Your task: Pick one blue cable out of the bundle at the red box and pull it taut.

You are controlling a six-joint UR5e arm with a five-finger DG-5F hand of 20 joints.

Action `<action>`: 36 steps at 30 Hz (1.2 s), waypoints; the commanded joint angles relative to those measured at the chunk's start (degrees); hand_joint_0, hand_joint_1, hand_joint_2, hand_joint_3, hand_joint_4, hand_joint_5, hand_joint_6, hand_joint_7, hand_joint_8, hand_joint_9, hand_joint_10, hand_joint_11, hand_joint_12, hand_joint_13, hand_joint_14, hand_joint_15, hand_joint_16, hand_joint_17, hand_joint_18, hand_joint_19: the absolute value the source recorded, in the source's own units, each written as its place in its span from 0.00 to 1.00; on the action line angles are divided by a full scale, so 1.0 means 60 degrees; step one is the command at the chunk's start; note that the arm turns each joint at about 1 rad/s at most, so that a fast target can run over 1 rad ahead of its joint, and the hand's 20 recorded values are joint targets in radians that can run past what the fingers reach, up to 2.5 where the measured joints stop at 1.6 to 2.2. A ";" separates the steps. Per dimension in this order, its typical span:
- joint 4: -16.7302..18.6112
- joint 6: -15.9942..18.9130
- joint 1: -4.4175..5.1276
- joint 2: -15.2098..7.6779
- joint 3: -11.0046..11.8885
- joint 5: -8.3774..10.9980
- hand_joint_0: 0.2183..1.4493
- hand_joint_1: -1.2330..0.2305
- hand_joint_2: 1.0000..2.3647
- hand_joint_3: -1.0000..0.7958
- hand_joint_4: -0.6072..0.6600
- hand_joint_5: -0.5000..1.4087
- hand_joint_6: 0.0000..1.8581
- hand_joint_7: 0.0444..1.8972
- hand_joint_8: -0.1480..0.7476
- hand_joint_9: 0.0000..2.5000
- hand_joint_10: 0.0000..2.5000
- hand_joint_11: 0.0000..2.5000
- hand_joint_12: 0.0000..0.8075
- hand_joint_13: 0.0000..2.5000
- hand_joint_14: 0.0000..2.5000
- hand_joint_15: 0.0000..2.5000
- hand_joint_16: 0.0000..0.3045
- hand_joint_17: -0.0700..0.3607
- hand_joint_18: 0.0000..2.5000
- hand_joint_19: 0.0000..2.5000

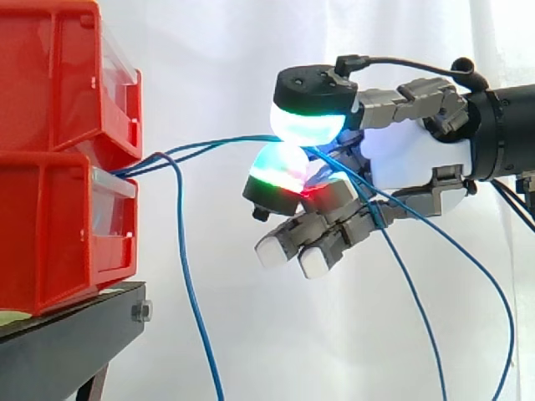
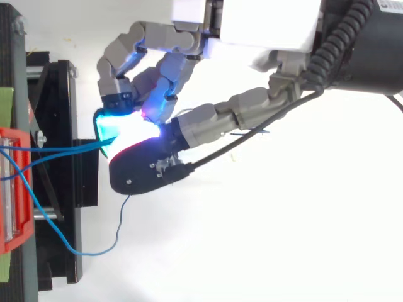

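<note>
Stacked red bins [image 1: 50, 167] sit on the black stand [image 1: 75, 334], cut off at the left edge. The hand [image 1: 410, 159] pinches two strands of blue cable [image 2: 63, 150] between two glowing pads, with its other fingers curled underneath (the glare hides the exact contact spot). The strands run nearly straight from the bins. A loose cable [image 1: 194, 301] droops below.

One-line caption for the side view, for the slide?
Side view: the hand pinches two strands of blue cable between its fingers, stretched almost level from the red bins; another cable hangs slack.
</note>
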 commanded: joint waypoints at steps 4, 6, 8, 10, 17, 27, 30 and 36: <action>0.0000 0.0000 -0.0003 0.0000 -0.0003 0.0000 0.37 0.24 0.01 0.35 0.61 0.18 0.49 0.53 0.56 0.43 0.01 0.48 0.45 0.26 0.01 0.15 0.17 0.43 0.26 0.16; 0.0000 0.0000 -0.0003 0.0000 -0.0003 0.0000 0.37 0.23 0.00 0.31 0.62 0.18 0.49 0.53 0.56 0.43 0.01 0.48 0.45 0.25 0.01 0.15 0.17 0.43 0.26 0.17; 0.0000 0.0000 -0.0003 0.0000 -0.0003 0.0000 0.34 0.24 0.00 0.29 0.62 0.18 0.49 0.53 0.56 0.42 0.01 0.47 0.45 0.25 0.01 0.15 0.17 0.43 0.26 0.17; 0.0000 0.0000 -0.0003 0.0000 -0.0003 0.0000 0.27 0.30 0.00 0.28 0.63 0.18 0.49 0.53 0.58 0.43 0.01 0.48 0.46 0.26 0.01 0.15 0.17 0.44 0.26 0.18; 0.0000 0.0000 -0.0003 0.0000 0.0012 0.0000 0.26 0.47 0.00 0.28 0.63 0.19 0.48 0.55 0.58 0.44 0.01 0.47 0.47 0.25 0.01 0.15 0.17 0.44 0.25 0.18; 0.0000 -0.0030 -0.0003 0.0000 -0.0003 0.0000 0.32 0.34 0.01 0.49 0.64 0.20 0.49 0.57 0.63 0.46 0.01 0.48 0.50 0.28 0.01 0.15 0.19 0.46 0.29 0.17; 0.0000 -0.0030 -0.0003 0.0000 0.0012 0.0000 0.33 0.31 0.01 0.50 0.61 0.19 0.49 0.58 0.62 0.46 0.01 0.48 0.49 0.28 0.01 0.15 0.19 0.46 0.29 0.17; 0.0000 -0.0030 -0.0003 0.0000 -0.0003 0.0000 0.35 0.28 0.01 0.48 0.58 0.19 0.50 0.57 0.59 0.45 0.01 0.48 0.48 0.28 0.01 0.16 0.18 0.44 0.28 0.17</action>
